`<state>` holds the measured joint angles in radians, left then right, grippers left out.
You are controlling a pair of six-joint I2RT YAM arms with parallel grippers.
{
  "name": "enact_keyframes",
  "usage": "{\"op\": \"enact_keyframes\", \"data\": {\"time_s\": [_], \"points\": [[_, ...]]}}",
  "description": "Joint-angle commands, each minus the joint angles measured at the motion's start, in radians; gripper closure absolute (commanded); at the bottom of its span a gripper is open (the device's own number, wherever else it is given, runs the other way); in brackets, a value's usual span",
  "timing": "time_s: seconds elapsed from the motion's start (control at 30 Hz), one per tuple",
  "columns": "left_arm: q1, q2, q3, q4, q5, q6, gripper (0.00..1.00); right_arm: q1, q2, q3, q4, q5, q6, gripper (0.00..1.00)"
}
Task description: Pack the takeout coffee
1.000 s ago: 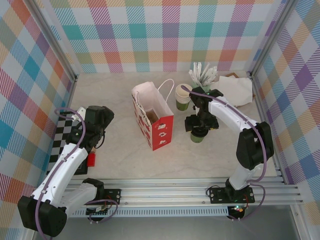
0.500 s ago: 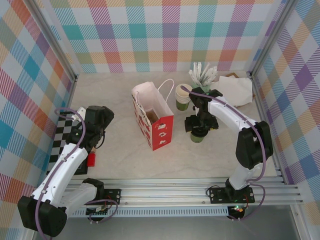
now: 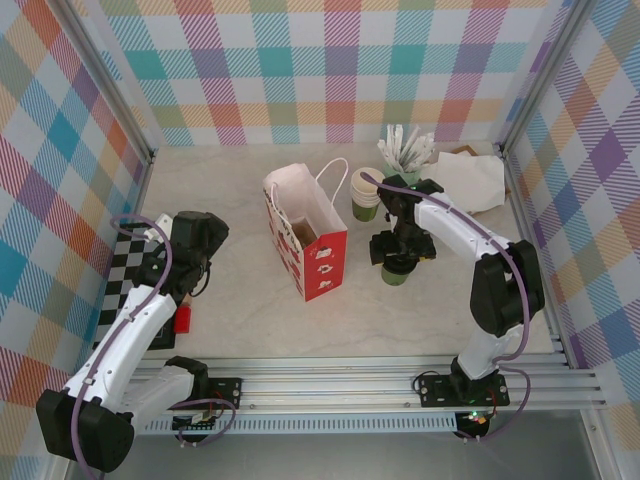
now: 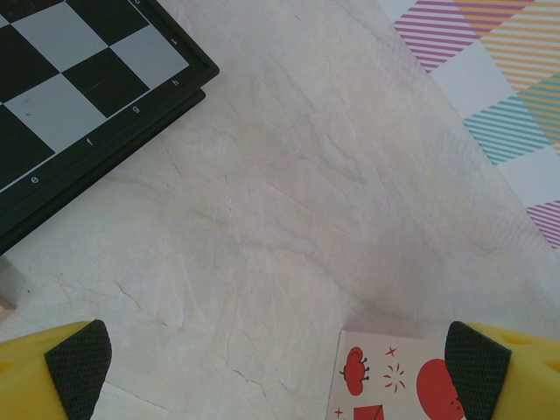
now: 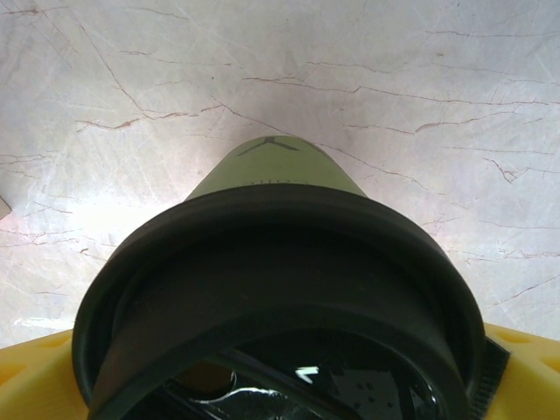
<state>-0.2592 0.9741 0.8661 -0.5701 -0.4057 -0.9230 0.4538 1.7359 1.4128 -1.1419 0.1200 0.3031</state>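
Observation:
The takeout coffee [image 3: 396, 273], a small dark-green cup [image 5: 278, 168] with a black lid [image 5: 280, 262], stands upright on the table right of the red-and-white paper bag [image 3: 310, 235]. My right gripper [image 3: 400, 248] is lowered over it. In the right wrist view its yellow fingers [image 5: 26, 376] sit wide on either side of the lid, and the right gripper [image 5: 278, 378] is open around the rim. My left gripper [image 3: 190, 240] hovers left of the bag. It is open [image 4: 278, 367] with nothing between its pads [image 4: 79, 363]. A corner of the bag [image 4: 385, 376] lies below it.
A chessboard [image 3: 125, 270] [image 4: 70, 96] lies at the left edge, with a small red object [image 3: 182, 319] beside it. Behind the coffee are stacked cups [image 3: 366, 193], a mint cup of white sticks [image 3: 408, 155] and crumpled white paper [image 3: 470, 180].

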Motion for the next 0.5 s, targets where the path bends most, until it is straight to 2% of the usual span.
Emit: {"op": "enact_keyframes", "data": {"time_s": [0.0,0.13,0.37,0.47], "points": [[0.009,0.004,-0.012,0.027,-0.014,0.015,0.0,0.008,0.001,-0.012,-0.01,-0.003,0.011,0.02],[0.009,0.005,-0.013,0.026,-0.012,0.015,0.0,0.008,-0.006,-0.015,-0.005,-0.003,0.014,0.04],[0.009,-0.006,-0.015,0.017,-0.019,0.016,0.0,0.009,-0.015,-0.023,-0.007,0.003,0.01,0.15],[0.009,-0.01,-0.016,0.016,-0.021,0.016,0.0,0.009,-0.016,-0.025,-0.012,0.004,0.005,0.16]]}}
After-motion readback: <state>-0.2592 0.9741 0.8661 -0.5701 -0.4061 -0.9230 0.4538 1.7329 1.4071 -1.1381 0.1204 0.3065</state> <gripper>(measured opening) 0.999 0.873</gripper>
